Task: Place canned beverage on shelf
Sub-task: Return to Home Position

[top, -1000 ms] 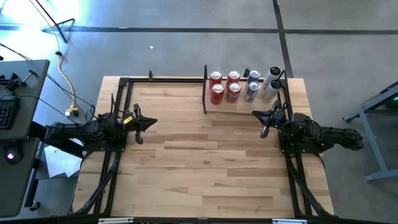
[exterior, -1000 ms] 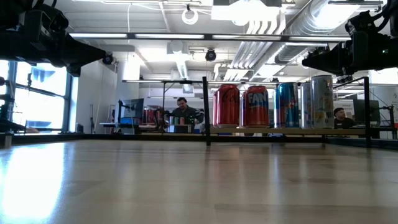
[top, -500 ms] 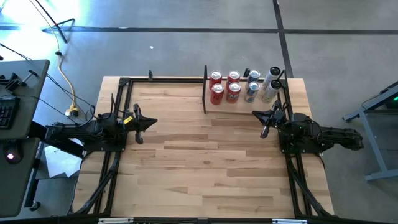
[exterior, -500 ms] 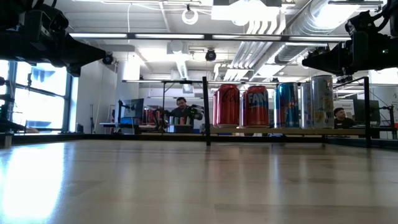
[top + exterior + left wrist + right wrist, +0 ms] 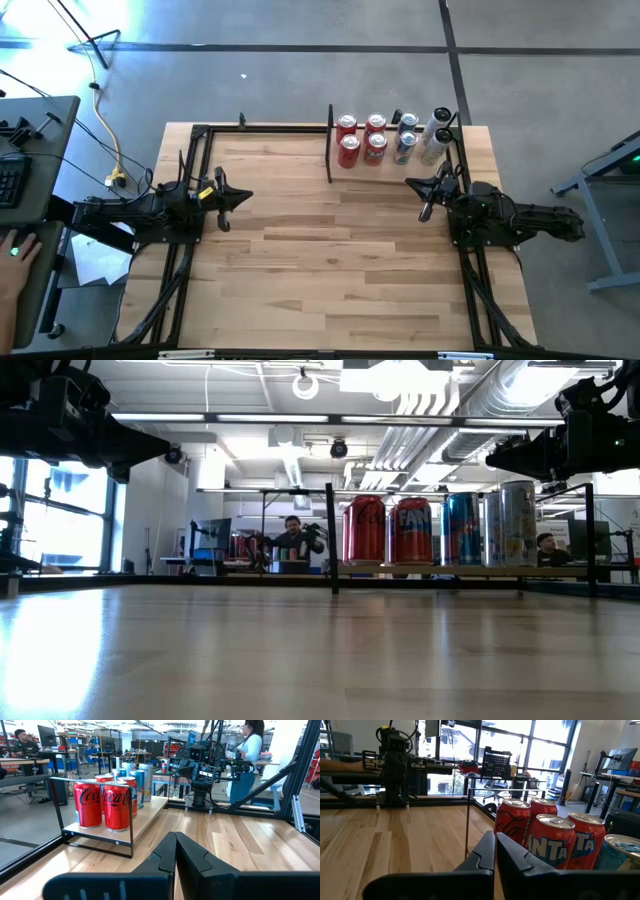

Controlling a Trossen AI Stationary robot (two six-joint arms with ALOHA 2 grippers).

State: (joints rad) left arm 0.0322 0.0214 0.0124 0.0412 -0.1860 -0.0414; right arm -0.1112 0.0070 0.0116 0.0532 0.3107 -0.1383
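Eight cans [image 5: 376,146] stand on the shelf [image 5: 152,812]: rigid, smooth, likely slippery, best gripped mid-body; left gripper [image 5: 175,837] and right gripper [image 5: 495,836] closed, empty

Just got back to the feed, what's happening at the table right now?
Nothing is being handled at this moment. The two arms sit at opposite sides of the table, and the left gripper and right gripper are both shut and empty. Eight cans stand in two rows of four on the shelf at the table's far edge, just right of its black divider.
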